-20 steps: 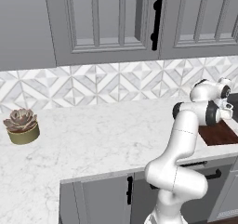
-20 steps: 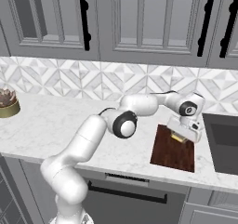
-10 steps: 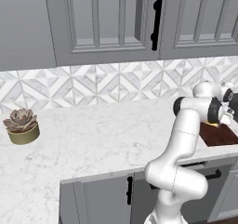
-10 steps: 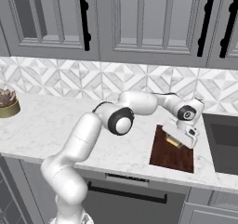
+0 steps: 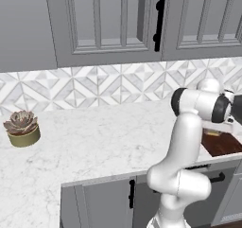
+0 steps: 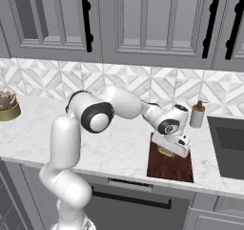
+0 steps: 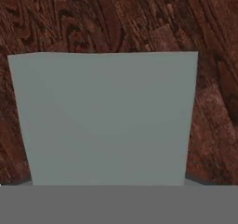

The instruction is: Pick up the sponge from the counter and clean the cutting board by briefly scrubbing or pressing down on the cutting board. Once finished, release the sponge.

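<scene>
1 sponge [image 6: 166,152] pressed onto the cutting board [image 6: 170,165].
Gripper [image 6: 167,150] sits right on it, can't tell if clamped.

You're looking at a cutting board [image 7: 116,18] of dark reddish-brown wood, its swirling grain plain across the top of the hand view, finish matt. The sponge [image 7: 104,118] at the centre of that view shows a flat, matt grey-green face with no visible texture; in the right base view its yellow body [image 6: 165,152] looks soft and dull. The table [image 5: 94,137] at the middle of the left base view is white marble-look stone with faint grey veining, smooth with little sheen.
</scene>
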You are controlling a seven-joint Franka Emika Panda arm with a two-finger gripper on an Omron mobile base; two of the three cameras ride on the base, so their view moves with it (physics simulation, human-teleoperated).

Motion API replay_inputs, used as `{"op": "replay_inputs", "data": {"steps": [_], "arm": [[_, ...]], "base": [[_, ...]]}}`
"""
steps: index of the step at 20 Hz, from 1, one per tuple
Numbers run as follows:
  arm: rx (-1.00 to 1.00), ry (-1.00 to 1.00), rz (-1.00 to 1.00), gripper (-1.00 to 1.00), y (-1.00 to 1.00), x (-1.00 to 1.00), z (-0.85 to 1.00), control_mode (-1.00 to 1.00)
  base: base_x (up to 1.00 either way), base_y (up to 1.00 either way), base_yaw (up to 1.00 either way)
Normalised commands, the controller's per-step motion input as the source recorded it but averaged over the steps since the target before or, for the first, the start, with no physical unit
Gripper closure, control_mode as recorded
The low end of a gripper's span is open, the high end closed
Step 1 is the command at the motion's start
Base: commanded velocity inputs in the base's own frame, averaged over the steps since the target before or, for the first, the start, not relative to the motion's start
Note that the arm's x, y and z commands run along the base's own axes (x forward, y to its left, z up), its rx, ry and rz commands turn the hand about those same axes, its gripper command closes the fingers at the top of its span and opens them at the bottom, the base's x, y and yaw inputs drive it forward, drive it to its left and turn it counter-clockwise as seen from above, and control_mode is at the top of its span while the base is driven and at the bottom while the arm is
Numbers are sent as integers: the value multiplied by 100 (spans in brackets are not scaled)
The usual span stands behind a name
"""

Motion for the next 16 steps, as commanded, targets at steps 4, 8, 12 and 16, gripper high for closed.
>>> {"op": "replay_inputs", "data": {"steps": [4, 8, 12, 16], "arm": [[-25, -39, 13, 100, 100, -59, 13, -100], [-20, -39, 7, 100, 100, -15, 25, -100], [-18, -19, 2, 100, 100, 1, 18, -100], [-9, 9, 2, -100, 100, 14, 10, -100]], "base": [[0, 0, 0], [0, 0, 0], [0, 0, 0], [0, 0, 0]]}}
